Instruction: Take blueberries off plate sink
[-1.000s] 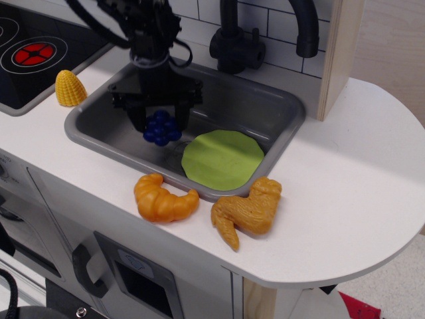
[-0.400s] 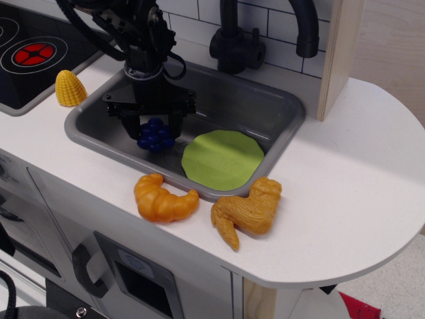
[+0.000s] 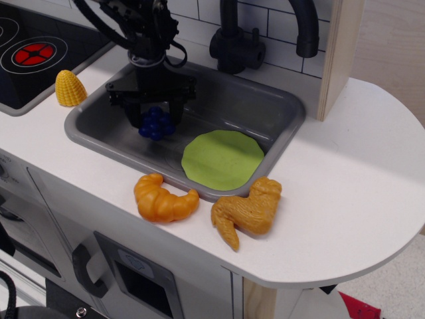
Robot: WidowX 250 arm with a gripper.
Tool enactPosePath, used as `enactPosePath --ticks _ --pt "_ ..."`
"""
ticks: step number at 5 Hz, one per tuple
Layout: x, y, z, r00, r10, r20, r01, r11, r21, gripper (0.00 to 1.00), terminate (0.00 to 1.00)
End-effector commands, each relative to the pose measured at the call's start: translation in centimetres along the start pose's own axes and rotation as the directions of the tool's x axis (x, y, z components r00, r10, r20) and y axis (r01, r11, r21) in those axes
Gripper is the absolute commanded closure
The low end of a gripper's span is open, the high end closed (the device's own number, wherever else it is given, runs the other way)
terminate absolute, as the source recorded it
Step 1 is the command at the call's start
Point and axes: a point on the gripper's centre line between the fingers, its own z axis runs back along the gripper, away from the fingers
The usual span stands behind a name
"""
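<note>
Gripping the blueberries point(image 3: 156, 123), the pincer point(image 3: 153, 118) hangs inside the sink point(image 3: 279, 109), left of the plate point(image 3: 222, 159).

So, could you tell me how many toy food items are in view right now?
4: the corn beside the stovetop, the blueberries at the gripper over the sink, and the croissant and chicken piece on the counter's front edge.
</note>
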Motion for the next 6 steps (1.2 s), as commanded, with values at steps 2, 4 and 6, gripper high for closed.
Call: enactPosePath --ticks 2,4,6 --pt "1.4 0.2 5.1 0.997 0.004 0.075 -0.003 1.0 -0.014 0.0 0.0" --pt "0.5 -0.1 9.9 0.994 -0.015 0.106 0.026 0.994 -0.102 0.0 0.0" --pt "0.5 -0.1 9.9 0.994 -0.015 0.106 0.026 0.994 -0.102 0.0 1.0"
